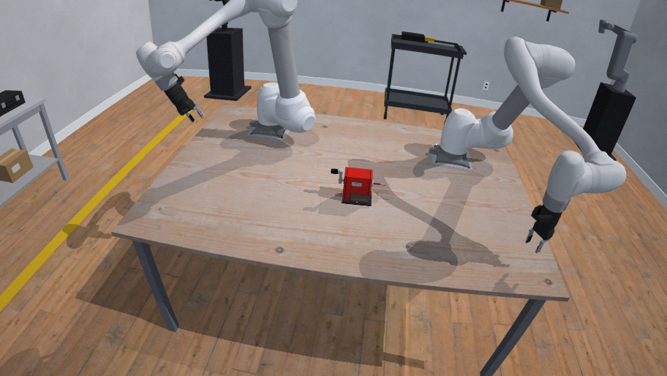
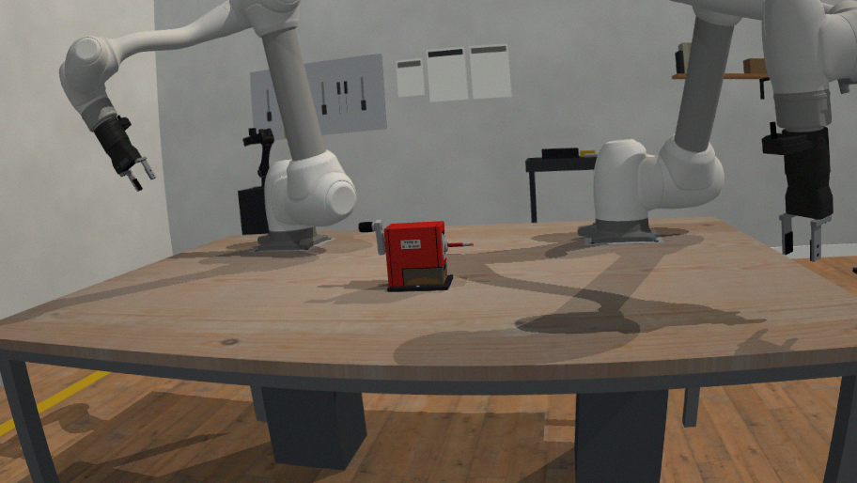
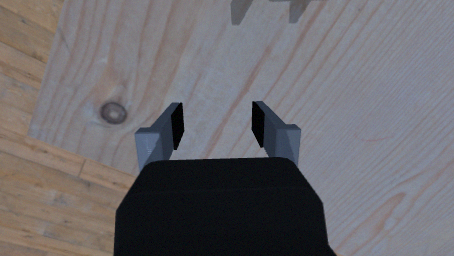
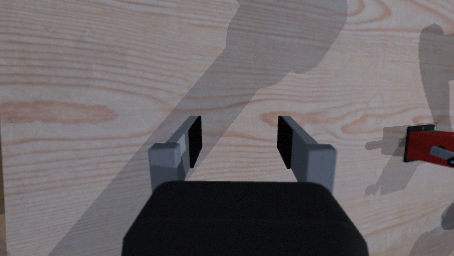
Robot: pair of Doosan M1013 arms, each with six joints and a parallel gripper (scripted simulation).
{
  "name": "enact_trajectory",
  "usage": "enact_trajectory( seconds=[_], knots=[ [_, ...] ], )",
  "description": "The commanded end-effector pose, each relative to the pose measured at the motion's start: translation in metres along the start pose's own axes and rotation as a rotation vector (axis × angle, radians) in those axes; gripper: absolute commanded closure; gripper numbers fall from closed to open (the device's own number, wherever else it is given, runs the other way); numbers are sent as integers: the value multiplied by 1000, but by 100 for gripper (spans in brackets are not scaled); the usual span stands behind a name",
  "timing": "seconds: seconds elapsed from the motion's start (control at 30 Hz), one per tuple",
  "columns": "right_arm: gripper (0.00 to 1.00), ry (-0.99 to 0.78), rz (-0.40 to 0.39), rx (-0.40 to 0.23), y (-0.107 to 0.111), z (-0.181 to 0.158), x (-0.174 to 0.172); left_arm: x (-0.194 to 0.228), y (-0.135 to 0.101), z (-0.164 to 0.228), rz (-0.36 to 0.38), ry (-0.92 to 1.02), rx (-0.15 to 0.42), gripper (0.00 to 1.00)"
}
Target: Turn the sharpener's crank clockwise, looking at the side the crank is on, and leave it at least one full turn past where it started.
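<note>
Top view first: the sharpener (image 1: 357, 182) (image 2: 413, 252) (image 4: 430, 145) stands upright on the table (image 1: 261, 210) (image 2: 288, 312) (image 4: 75, 65), and from the right gripper (image 1: 196, 115) (image 2: 144, 179) (image 4: 239, 131) I read it as lying toward four o'clock, well apart. Its axle line runs from nine to three, with the crank (image 1: 341, 176) (image 2: 380, 237) (image 4: 442, 154) on the nine o'clock side and the pencil (image 1: 378, 184) (image 2: 459, 244) poking out at three. That makes the right arm the natural one for the job, since its gripper is on the crank's side; the left gripper (image 1: 534, 245) (image 2: 801, 242) (image 3: 217, 116) faces the pencil end from beyond, with the sharpener toward ten o'clock from it.

In the exterior view the black knob (image 1: 334, 171) (image 2: 365, 226) sits at the top of the crank, at twelve. Seen from the crank's side, I'd judge a clockwise turn must first carry it toward the table's near edge, six o'clock in the top view.

My right gripper is raised and tilted, fingers wide apart with nothing between them. My right wrist view cuts the sharpener off at three o'clock, so the crank's exact angle is probably better judged elsewhere. The left gripper points down, also spread and empty.
</note>
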State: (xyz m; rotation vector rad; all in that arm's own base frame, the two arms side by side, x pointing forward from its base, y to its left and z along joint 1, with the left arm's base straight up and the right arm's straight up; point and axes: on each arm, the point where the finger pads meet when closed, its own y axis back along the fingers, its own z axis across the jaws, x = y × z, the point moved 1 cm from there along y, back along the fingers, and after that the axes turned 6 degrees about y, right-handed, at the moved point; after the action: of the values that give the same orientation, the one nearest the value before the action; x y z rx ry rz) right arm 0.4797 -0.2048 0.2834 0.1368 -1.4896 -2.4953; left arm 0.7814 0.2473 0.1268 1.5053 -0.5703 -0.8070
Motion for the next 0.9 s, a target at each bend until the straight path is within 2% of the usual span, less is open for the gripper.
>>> enact_trajectory(
  seconds=[0.0,0.17,0.23,0.73,0.87],
  knots=[
    [0,-83,-9,8,5,-12,27,0,2,-1,1,0,3,0],
    [0,-192,-22,15,12,-25,62,0,2,-1,1,0,3,0],
    [0,-192,-22,15,12,-25,62,0,2,-1,1,0,3,0],
    [0,-506,-59,25,23,-50,161,0,2,-1,1,0,3,0],
    [0,-546,-64,25,23,-52,173,0,2,-1,1,0,3,0]
  ],
)
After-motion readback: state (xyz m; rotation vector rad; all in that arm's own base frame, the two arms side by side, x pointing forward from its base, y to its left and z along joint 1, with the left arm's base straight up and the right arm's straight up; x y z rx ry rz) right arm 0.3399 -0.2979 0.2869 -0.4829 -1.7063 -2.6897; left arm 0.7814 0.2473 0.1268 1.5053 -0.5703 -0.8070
